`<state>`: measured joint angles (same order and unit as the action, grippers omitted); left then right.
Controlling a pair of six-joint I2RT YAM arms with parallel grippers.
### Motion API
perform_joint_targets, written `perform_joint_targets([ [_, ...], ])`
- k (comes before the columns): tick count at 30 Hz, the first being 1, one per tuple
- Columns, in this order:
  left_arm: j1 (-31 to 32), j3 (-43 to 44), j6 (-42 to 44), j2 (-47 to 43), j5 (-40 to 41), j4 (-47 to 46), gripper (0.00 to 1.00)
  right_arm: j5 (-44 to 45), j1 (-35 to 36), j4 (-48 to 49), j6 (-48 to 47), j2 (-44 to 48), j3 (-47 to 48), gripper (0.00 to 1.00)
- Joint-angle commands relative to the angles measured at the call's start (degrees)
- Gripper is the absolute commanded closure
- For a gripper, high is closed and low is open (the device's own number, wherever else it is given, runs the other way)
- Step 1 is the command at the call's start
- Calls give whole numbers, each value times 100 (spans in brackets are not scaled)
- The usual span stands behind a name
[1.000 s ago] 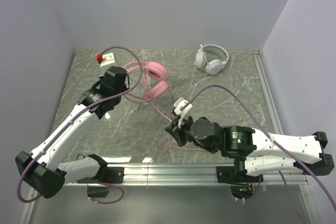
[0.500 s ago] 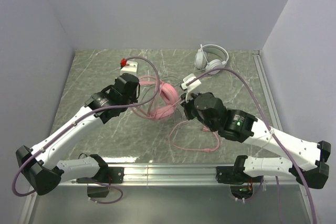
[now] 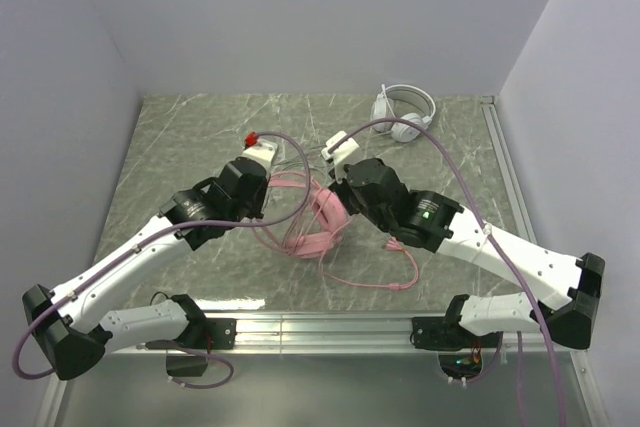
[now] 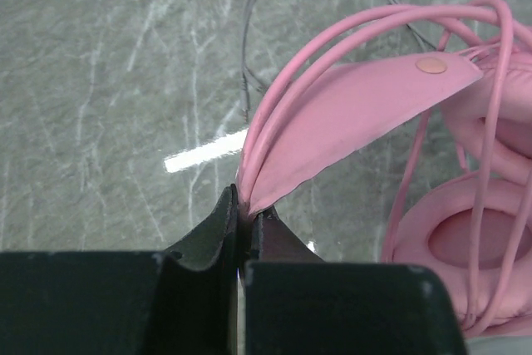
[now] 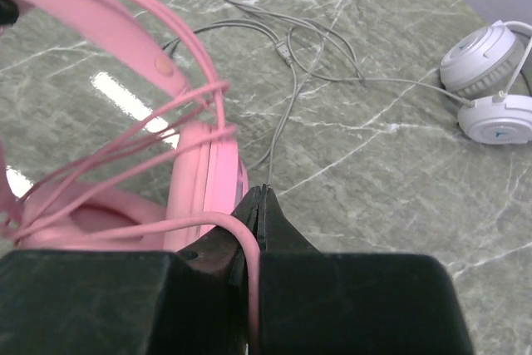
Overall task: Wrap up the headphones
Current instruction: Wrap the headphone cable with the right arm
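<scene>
The pink headset (image 3: 318, 223) lies at the middle of the worktop (image 3: 170, 147), caught between the two arms. The left claw (image 4: 243, 205) is pressed together on the end of the pink headband (image 4: 349, 114), with its thin frame tubes trapped against the band at the same spot. From that claw the band arches away and to the right, toward the ear cups (image 4: 465, 243). The right claw (image 5: 258, 197) sits just beside the cups on the opposite side, pinching a single strand of the pink cable (image 5: 208, 219). That strand runs straight from its jaws across to the headset. So the headset's long axis stretches roughly from one claw to the other, and the right arm is the one holding the free strand. A slack loop of cable trails on the worktop nearer the bases.

Both arms reach in diagonally from the near corners, wrists bent and close together over the headset.

The white headset (image 3: 403, 112) rests well apart at the far right, its thin grey cable (image 5: 291, 64) loose on the worktop, held by neither claw.
</scene>
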<state>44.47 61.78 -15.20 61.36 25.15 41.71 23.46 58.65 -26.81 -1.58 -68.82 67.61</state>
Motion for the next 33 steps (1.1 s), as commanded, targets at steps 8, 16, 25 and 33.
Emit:
perform_joint_targets([
  [8,115,-210,298,-748,-1161,-392,100,-35,-380,-26,-369,-281,375,100],
  [16,123,-87,448,-986,-1003,-173,100,-185,-592,-606,-219,-633,683,100],
  [25,167,18,509,-977,-1415,-102,100,281,-592,-562,-562,-852,726,99],
  [33,238,247,535,-740,-695,56,100,325,-645,-669,-764,-1055,877,97],
])
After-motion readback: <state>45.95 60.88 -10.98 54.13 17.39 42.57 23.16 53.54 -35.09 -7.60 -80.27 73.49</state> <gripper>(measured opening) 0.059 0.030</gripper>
